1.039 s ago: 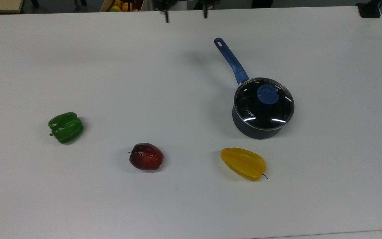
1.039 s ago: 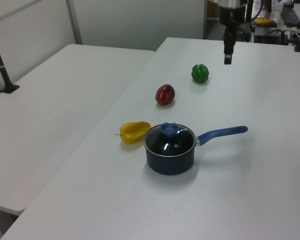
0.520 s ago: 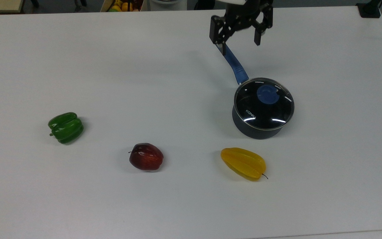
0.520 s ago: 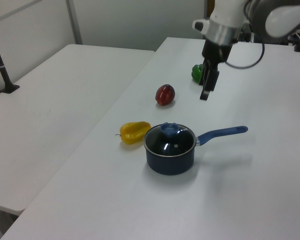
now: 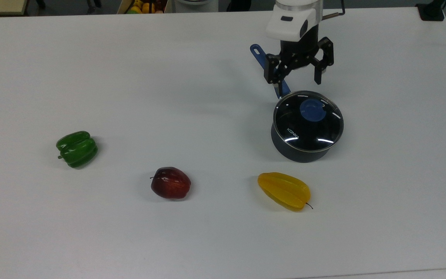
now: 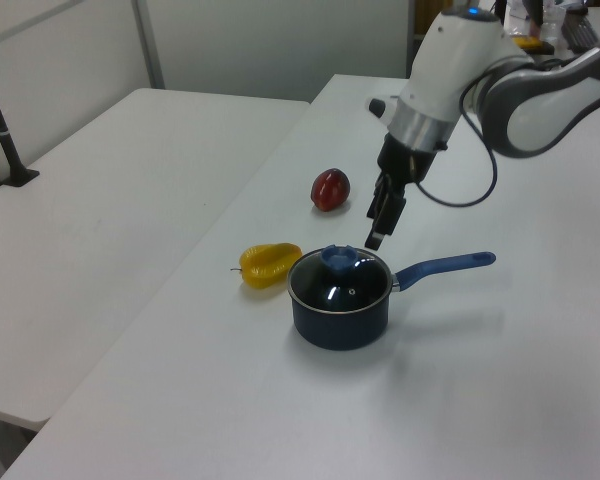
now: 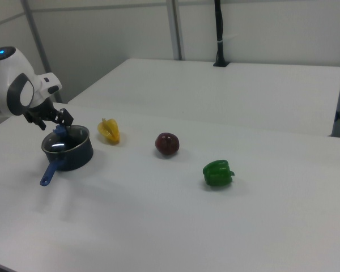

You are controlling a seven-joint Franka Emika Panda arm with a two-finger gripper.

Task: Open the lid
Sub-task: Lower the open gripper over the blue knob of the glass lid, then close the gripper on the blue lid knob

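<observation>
lid [image 5: 308, 122]: clear glass disc, thin metal rim, white "konka" lettering, seated flat on the saucepan [image 5: 299, 152], closed
knob [image 5: 312, 109]: blue, centre of the lid, nothing touching it
saucepan: dark body, blue handle [image 5: 271, 69] running toward the top view's upper left; stands on the white table [image 5: 130, 77], right of centre in the top view
gripper [image 5: 298, 84]: jaws spread wide, holding nothing; black fingers [image 5: 318, 73] pointing down
jaws vs lid: in the top view the jaws sit just past the lid's far rim, above the spot where the handle meets the pan; one finger overlaps the handle, the other is off to the top view's right of it. knob is nearer the camera than the gap between the jaws, not between them
height: in the left view the fingertips [image 6: 376, 238] hang just above and behind the knob [image 6: 337, 258], apart from the lid [image 6: 340, 281]; no contact seen
right view: gripper [image 7: 61, 120] hovers over the back edge of the saucepan [image 7: 68, 150]
arm [image 6: 460, 70]: white, reaching in from the far side of the table
starfruit [image 5: 284, 190]: yellow, near the pan, on the top view's lower side
apple [image 5: 170, 183]: dark red, top view's left of the starfruit
pepper [image 5: 77, 148]: green, far to the top view's left, well apart from the pan
</observation>
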